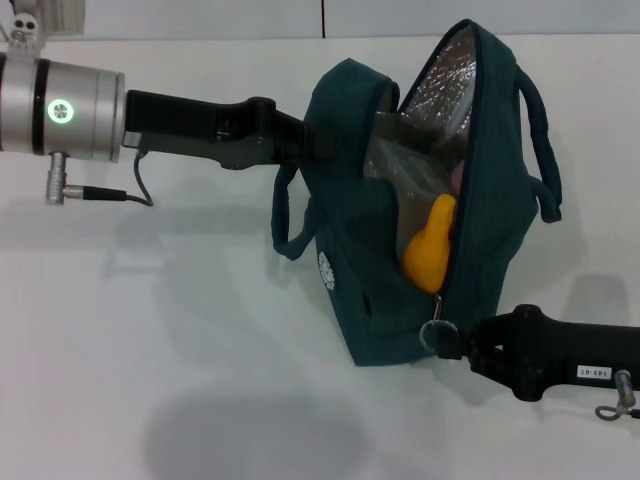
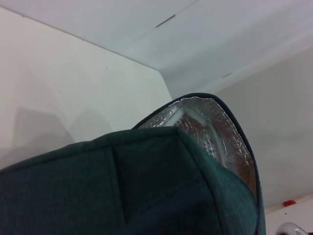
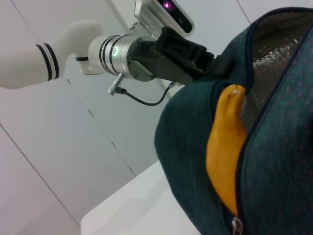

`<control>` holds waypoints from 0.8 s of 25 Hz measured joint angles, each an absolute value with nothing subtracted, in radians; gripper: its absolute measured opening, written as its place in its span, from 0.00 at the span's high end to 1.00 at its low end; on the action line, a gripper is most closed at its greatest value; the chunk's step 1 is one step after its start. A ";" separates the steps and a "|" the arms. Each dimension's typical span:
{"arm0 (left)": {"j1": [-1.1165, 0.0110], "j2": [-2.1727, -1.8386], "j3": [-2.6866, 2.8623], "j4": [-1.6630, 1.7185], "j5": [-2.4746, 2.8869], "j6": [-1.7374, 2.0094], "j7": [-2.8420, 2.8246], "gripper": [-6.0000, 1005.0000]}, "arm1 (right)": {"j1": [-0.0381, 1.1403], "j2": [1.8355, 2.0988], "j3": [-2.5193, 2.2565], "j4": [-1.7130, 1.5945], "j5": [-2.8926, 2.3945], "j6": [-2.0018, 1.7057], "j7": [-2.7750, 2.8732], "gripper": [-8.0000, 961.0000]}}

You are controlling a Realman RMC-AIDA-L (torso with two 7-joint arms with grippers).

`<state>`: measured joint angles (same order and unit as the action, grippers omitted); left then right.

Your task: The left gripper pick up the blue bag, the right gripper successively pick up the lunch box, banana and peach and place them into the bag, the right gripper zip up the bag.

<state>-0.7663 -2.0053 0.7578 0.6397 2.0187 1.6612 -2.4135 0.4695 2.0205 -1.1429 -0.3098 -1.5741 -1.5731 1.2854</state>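
The left gripper [image 1: 318, 137] is clamping the bag [image 1: 380, 300] rim. The right gripper [image 1: 447, 340] is pinching the zipper pull [image 1: 436, 331]; the banana [image 1: 432, 245] is poking out just above its fingers.

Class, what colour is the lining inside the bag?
Silver foil lining, clearest in the left wrist view.

The left gripper [image 1: 318, 142] has its jaws hidden behind the rim of the blue bag [image 1: 370, 290]. Inside, the banana [image 1: 431, 252] shows only partly, the peach [image 1: 455, 180] as a pink sliver, the lunch box [image 1: 400, 155] dimly. The right gripper [image 1: 447, 338] meets the zipper ring, its grip unclear.
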 joint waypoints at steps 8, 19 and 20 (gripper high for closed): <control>-0.761 -2.004 0.754 0.640 2.019 1.661 -2.410 0.90 | 0.444 2.016 -1.135 -0.317 -1.552 -1.572 1.283 0.99; -0.760 -2.007 0.752 0.631 2.003 1.661 -2.369 0.89 | 0.414 2.013 -1.038 -0.334 -1.526 -1.689 1.212 0.99; -0.759 -2.007 0.752 0.625 1.997 1.661 -2.361 0.89 | 0.418 2.013 -1.038 -0.334 -1.517 -1.691 1.208 0.99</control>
<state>-0.7586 -2.0074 0.7521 0.6252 1.9966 1.6606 -2.3609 0.4183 2.0131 -1.0377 -0.3344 -1.5167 -1.6910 1.2081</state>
